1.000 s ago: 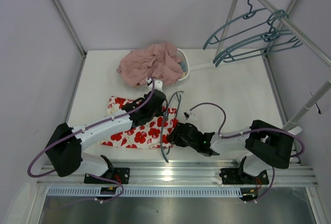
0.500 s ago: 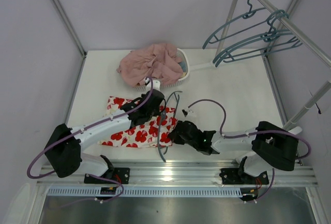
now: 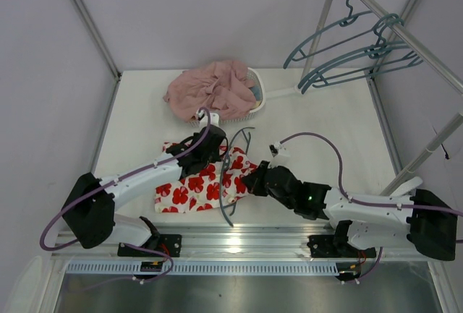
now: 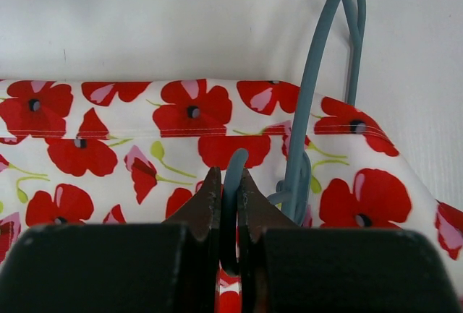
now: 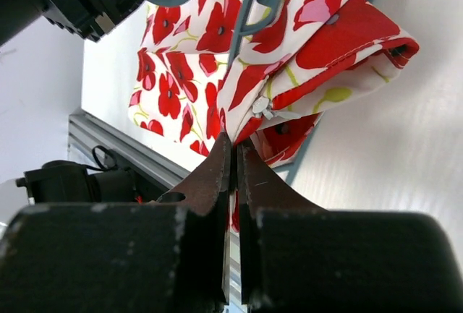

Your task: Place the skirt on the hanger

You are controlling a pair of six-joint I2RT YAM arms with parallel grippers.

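The skirt (image 3: 194,189), white with red poppies, lies on the table near the front, its right end lifted. A teal-grey hanger (image 3: 230,163) lies across that right end. My left gripper (image 3: 210,148) is shut on the hanger's wire, which stands between its jaws in the left wrist view (image 4: 230,183) over the skirt (image 4: 108,125). My right gripper (image 3: 253,181) is shut on the skirt's right edge and holds it raised; the right wrist view shows cloth (image 5: 289,74) pinched between the jaws and the hanger wire (image 5: 239,9) above it.
A white basket (image 3: 255,90) with a dusty-pink garment (image 3: 210,89) stands at the back. Several more teal hangers (image 3: 354,49) hang on a rail (image 3: 405,35) at the back right. A metal rail runs along the front edge (image 3: 246,241).
My right arm has risen and pulled the skirt's right edge up. The skirt has bunched and shifted right. My left gripper has moved slightly left with the hanger.
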